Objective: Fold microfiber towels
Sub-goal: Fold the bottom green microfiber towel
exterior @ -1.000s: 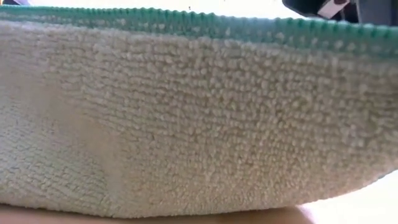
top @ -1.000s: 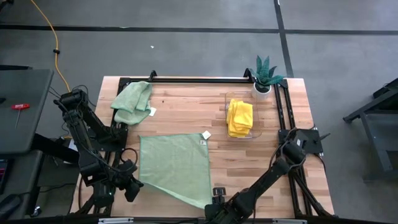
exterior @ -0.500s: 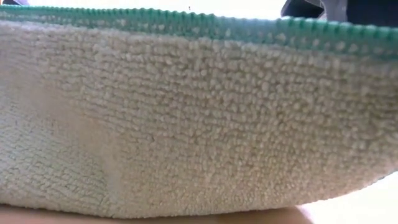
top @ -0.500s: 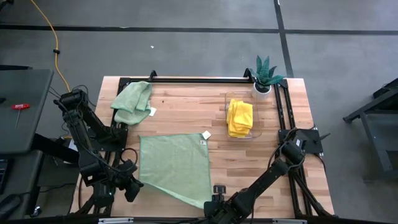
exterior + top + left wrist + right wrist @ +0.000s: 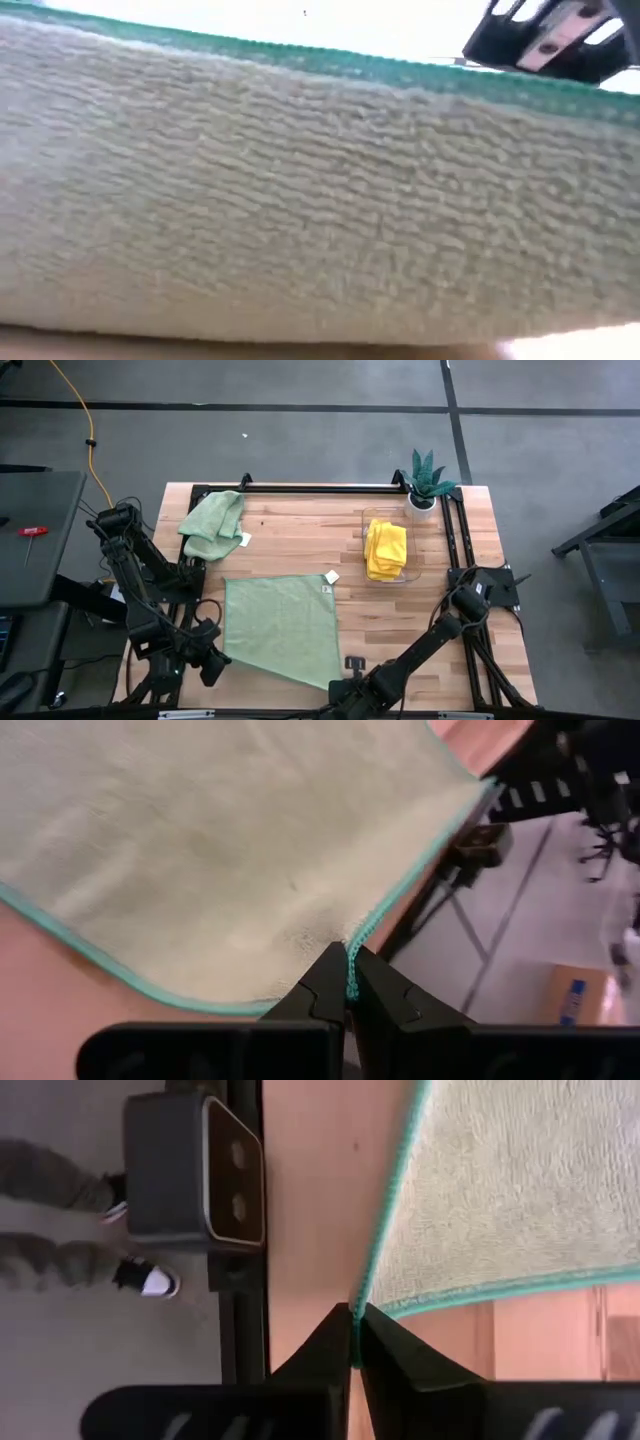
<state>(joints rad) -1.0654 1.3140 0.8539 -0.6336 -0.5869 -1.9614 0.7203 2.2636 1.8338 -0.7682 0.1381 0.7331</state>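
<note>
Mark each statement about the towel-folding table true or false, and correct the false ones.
1. Both claws are shut on the spread green towel. True: the left claw and right claw each pinch its edge.
2. The yellow towels lie flat mid-table. False: they sit stacked in a clear tray near the potted plant.
3. A second green towel lies crumpled at the far left. True.
4. The potted plant stands on the spread towel. False: it stands at the table's far right corner.

Blurred sage green towel [image 5: 300,200] fills the low view, hiding the table behind it. A person's legs [image 5: 60,1210] are cut off at the right wrist view's edge.
</note>
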